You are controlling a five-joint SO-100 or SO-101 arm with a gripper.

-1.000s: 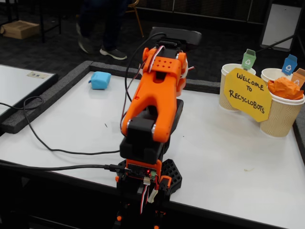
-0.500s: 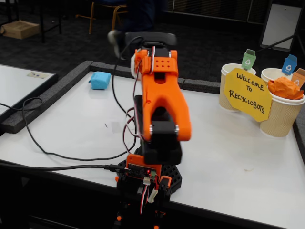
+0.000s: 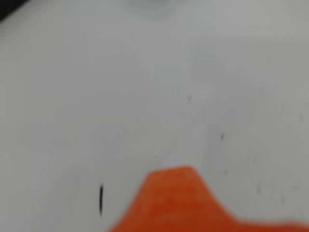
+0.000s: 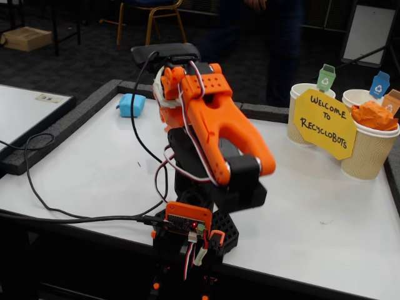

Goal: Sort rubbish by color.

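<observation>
Since the earlier frames the arm (image 4: 212,134) has swung toward the left of the fixed view, its upper link now leaning over toward the blue wad, and the cable (image 4: 94,215) on the tabletop has shifted with it.

The blue wad (image 4: 131,104) lies at the far left edge of the tabletop (image 4: 300,206), just beside the dark foam border (image 4: 62,128), left of the arm's head and apart from it. The orange wad (image 4: 374,115) sits in the top of the near cup (image 4: 369,153), right of the sign (image 4: 325,123). No green wad shows in either view.

The yellow sign leans against the cups, with another cup (image 4: 299,112) behind its left side and a third cup (image 4: 357,97) further back. Small recycling tags stand above the cups: green (image 4: 325,77), blue (image 4: 379,84) and orange (image 4: 392,101).

The gripper (image 3: 181,203) shows in the wrist view only as a blurred orange shape at the bottom edge, over bare white tabletop with a few dark specks; I cannot tell whether it stands wide or narrow, and nothing is seen held in it. In the fixed view the arm's own body hides it.

The base (image 4: 194,234) stands at the near edge of the tabletop, well apart from the sign
</observation>
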